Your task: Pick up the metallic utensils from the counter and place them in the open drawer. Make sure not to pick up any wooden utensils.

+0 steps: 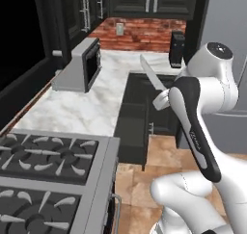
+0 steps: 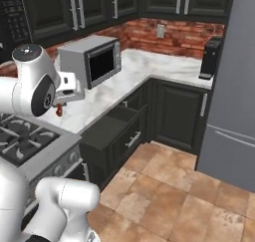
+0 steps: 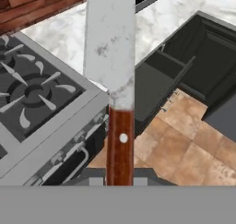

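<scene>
Gripper (image 1: 163, 100) pinching knife (image 3: 112, 57) by handle, blade pointing out ahead. Knife held high above floor by drawer, near stove side, likely lining up for drop into drawer.

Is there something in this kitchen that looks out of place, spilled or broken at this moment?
Nothing looks spilled or broken. The one unusual sight is the knife, held in the air by the end effector, blade pointing up and away, above the floor near the open drawer. The drawer stands pulled out from the black cabinets.

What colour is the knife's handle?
Reddish-brown, with a pale rivet; the knife shows best in the hand view.
</scene>
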